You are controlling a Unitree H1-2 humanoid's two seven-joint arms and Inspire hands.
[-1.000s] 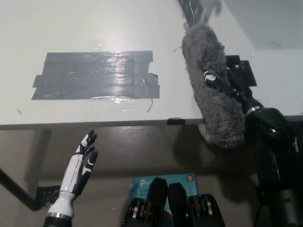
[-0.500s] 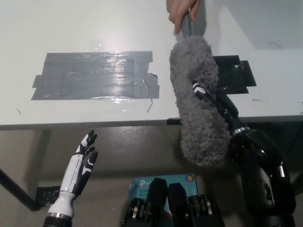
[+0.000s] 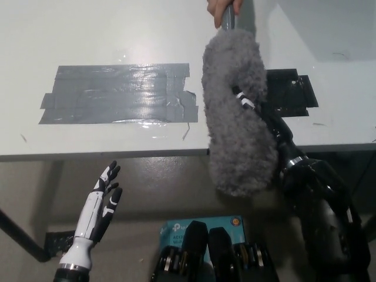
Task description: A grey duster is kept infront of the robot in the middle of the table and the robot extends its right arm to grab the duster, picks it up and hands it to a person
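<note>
Head view: right hand (image 3: 254,108) fingers grip the duster (image 3: 238,111), lifted above the tabletop (image 3: 117,35) edge, its handle at 12 o'clock in a person's hand (image 3: 220,9). Risk: releasing before that hold is firm drops it. Left hand (image 3: 100,205) idles at 7 o'clock, fingers apart.

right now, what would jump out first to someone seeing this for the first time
The big fluffy grey duster dominates, held up over the table's near edge by the black right hand, while a person's hand at the top grips its handle. Next comes the shiny patch of grey tape on the white table. The white left hand rests open at lower left.
</note>
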